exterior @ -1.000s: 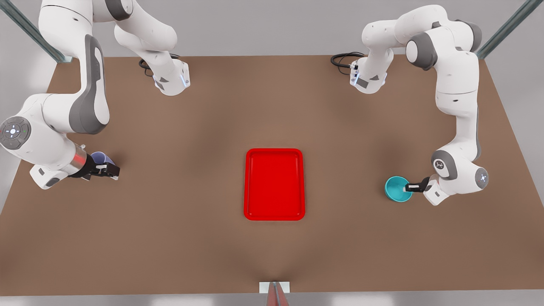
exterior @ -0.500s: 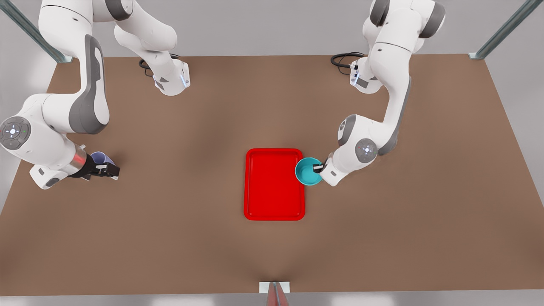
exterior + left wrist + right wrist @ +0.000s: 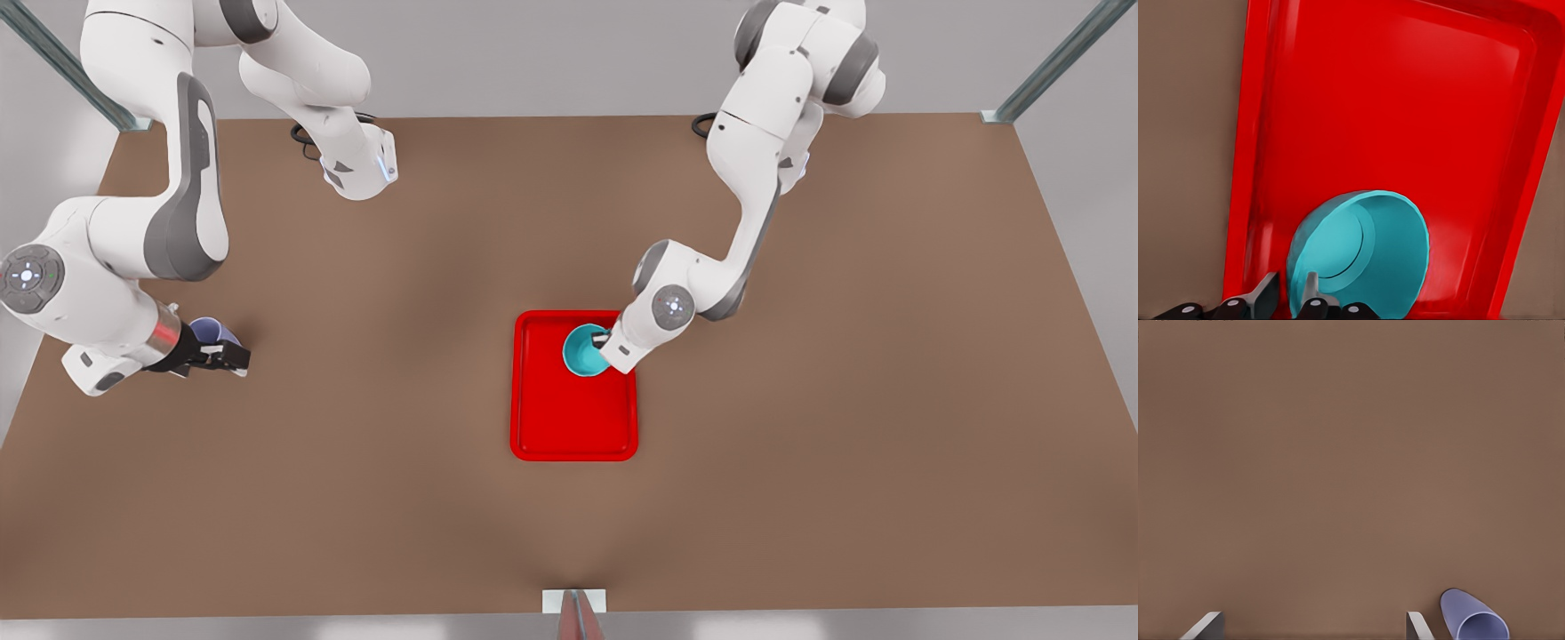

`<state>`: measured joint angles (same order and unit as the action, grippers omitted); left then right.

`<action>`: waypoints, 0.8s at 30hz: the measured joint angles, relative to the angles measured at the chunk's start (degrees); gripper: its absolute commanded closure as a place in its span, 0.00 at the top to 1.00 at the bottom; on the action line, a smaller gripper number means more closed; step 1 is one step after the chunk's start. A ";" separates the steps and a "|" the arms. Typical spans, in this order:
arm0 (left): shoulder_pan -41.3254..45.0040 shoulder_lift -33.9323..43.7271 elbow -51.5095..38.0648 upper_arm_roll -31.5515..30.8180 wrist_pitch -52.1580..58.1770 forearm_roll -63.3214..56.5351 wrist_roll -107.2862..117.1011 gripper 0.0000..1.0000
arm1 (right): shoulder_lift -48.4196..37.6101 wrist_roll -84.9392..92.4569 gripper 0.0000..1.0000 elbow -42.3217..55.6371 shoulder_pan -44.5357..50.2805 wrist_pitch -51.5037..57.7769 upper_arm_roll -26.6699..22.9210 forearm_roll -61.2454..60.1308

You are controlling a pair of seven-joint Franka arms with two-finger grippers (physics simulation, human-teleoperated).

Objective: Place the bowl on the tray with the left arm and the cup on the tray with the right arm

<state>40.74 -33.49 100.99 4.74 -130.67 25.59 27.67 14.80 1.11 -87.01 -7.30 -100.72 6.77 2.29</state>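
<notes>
1. here the bowl [image 3: 582, 350] is carried over the far part of the tray [image 3: 573, 427], its wall pinched between the fingers of the left gripper [image 3: 603, 340]; in the left wrist view one finger [image 3: 1310, 293] is seen inside the rim and one outside.
2. the bowl is judged light, stiff and smooth; a rim pinch is likely to let it swing or slip, so a level, gentle lowering is advised.
3. whether the bowl already rests on the tray floor cannot be told.
4. the cup [image 3: 212, 332] is seen just beside the right gripper [image 3: 227, 358], at the front view's left, well apart from the tray; the fingers [image 3: 1418, 625] are spread wide, with the cup outside them.
5. the table [image 3: 356, 498] between cup and tray is unobstructed; the near part of the tray is left free for the cup.
</notes>
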 measured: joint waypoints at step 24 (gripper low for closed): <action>-23.67 25.22 -14.58 1.57 49.19 -27.42 -27.85 1.00 | 1.60 -0.05 1.00 -0.01 0.00 -1.90 -0.08 0.00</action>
<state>17.07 -8.27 86.41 6.31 -81.48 -1.83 -0.18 16.40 1.05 -87.02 -7.30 -102.63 6.68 2.29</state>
